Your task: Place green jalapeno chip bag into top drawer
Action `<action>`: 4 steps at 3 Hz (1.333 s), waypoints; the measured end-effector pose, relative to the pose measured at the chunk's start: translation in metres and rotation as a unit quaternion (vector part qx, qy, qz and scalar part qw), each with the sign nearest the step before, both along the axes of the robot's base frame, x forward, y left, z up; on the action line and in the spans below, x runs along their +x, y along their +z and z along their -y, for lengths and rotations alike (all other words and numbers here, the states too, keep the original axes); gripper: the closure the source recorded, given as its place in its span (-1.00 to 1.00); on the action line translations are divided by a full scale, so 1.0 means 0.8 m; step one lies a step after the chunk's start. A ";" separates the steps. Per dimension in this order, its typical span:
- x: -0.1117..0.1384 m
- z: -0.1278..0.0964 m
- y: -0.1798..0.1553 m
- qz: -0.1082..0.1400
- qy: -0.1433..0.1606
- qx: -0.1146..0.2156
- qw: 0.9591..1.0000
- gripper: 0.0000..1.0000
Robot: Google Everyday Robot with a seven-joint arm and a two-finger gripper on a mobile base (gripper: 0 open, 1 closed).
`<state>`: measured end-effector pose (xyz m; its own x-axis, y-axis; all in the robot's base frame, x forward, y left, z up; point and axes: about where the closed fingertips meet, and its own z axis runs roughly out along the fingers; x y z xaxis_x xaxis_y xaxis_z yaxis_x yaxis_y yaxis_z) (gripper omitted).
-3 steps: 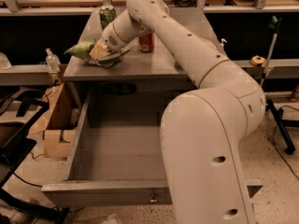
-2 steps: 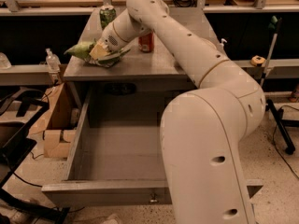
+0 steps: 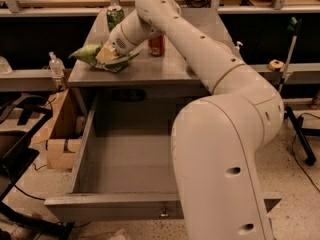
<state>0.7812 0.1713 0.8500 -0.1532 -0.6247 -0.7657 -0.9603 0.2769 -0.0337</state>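
Observation:
The green jalapeno chip bag [image 3: 88, 53] lies crumpled on the left part of the grey cabinet top [image 3: 165, 66], its left tip sticking out past the left edge. My gripper [image 3: 109, 57] is at the bag's middle and looks shut on it, low over the top. The top drawer [image 3: 83, 149] is pulled fully open below the cabinet front. It is empty inside, and its keyhole lock [image 3: 163, 213] shows on the front panel. My arm hides the drawer's right side.
A green-patterned drink can [image 3: 115, 17] stands at the back left of the cabinet top, and a red can [image 3: 156, 45] stands just right of my wrist. A clear bottle [image 3: 56, 64] and a cardboard box [image 3: 61, 134] are to the left. A black stand [image 3: 295, 124] is to the right.

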 end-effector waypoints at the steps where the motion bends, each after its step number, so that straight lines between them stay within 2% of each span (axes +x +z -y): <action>1: 0.000 0.000 0.000 0.000 0.000 0.000 1.000 1.00; 4: 0.000 0.000 0.000 0.000 0.000 0.000 1.000 1.00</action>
